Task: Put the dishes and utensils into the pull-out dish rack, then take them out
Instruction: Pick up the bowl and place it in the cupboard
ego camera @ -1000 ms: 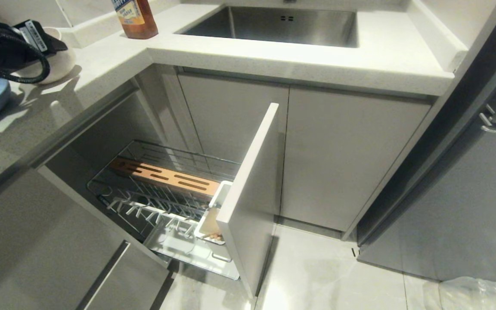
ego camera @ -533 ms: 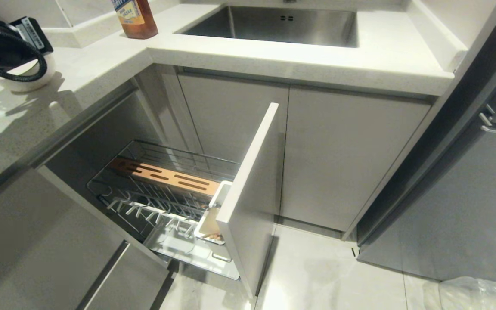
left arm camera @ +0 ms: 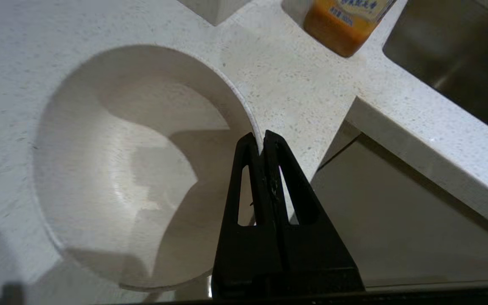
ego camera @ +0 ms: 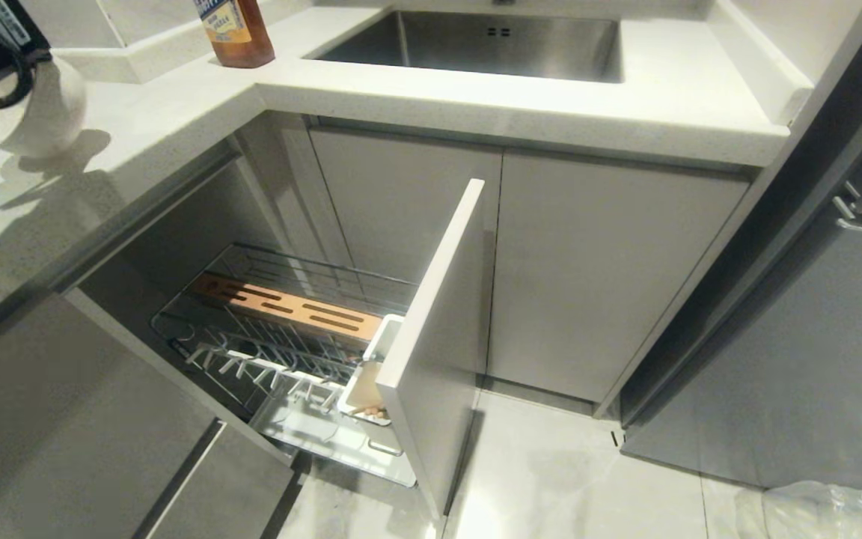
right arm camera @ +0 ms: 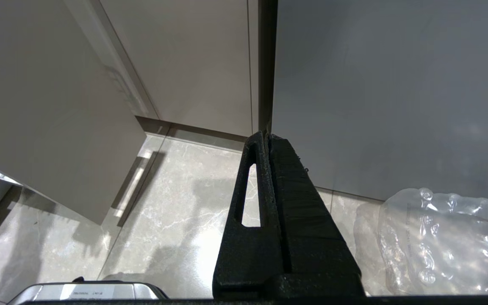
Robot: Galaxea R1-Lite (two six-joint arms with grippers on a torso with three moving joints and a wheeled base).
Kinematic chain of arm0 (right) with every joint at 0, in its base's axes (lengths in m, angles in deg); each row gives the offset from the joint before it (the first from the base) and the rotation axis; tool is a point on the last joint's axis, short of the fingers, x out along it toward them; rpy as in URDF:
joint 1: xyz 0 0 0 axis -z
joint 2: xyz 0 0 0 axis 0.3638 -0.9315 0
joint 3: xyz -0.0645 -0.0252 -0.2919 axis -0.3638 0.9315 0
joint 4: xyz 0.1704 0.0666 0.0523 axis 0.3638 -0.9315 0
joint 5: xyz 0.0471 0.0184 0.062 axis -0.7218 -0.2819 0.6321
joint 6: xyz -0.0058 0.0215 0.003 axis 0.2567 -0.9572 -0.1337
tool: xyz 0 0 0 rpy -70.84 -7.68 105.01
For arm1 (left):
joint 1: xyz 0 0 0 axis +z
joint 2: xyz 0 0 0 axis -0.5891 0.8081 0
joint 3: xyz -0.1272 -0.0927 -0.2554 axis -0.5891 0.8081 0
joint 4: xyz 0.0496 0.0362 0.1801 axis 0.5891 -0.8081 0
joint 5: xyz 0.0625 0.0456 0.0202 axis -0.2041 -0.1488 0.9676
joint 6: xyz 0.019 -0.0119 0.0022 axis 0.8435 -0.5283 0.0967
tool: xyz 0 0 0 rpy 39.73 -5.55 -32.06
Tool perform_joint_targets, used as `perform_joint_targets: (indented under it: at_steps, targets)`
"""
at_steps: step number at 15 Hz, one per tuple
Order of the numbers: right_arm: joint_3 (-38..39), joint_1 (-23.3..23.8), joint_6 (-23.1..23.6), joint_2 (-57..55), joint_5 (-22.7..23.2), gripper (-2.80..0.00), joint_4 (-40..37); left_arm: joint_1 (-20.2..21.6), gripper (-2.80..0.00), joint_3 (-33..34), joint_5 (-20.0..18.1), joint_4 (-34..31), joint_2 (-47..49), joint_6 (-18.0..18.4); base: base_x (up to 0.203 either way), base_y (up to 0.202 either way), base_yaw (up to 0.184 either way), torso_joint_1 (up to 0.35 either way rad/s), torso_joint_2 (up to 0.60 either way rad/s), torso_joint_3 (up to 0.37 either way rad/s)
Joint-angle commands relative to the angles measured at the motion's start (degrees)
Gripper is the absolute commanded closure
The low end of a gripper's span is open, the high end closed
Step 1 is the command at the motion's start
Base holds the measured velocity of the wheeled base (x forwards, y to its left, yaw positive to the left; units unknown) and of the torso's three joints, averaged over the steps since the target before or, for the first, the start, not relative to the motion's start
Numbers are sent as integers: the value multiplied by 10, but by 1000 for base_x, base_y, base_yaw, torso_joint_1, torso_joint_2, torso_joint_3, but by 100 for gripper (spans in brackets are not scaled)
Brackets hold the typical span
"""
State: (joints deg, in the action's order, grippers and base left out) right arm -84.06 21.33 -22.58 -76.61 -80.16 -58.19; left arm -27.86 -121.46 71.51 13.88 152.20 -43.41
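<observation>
So the left gripper (left arm camera: 261,142) is up over the pale speckled tabletop (ego camera: 176,112) at the far left, fingers pinched tight onto the rim of the cream bowl (left arm camera: 112,169). From across the room the bowl (ego camera: 34,112) looks tipped up on its side under the black arm, with its shadow on the tabletop beside it. Down below, the dish rack (ego camera: 281,337) is pulled out of the cabinet: wire basket, the orange-brown slotted wooden strip (ego camera: 289,303) along the back, white-tipped prongs in front, and a white utensil cup (ego camera: 367,389) tucked against the grey drawer front (ego camera: 438,337). An amber bottle (ego camera: 233,30) stands near the steel sink (ego camera: 491,41). The right gripper (right arm camera: 267,137) hangs well above the floor (right arm camera: 176,212), fingers pressed together on nothing, with a clear plastic bag (right arm camera: 439,241) down below.
</observation>
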Motion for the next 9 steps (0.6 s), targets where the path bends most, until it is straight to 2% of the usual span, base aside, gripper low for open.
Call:
perform_joint_targets:
  at_steps: [1,2,6,9]
  targets:
    - [0,0,0,0,0,0,0,1,0,0,0,-25,-40,-4,0,0,0,0,0,0]
    - [0,0,0,0,0,0,0,-2,0,0,-1,-53,-60,-5,0,0,0,0,0,0]
    - [0,0,0,0,0,0,0,-40,0,0,9,-83,-99,-6,0,0,0,0,0,0]
    - [0,0,0,0,0,0,0,-75,0,0,30,-180,-126,-11,0,0,0,0,0,0]
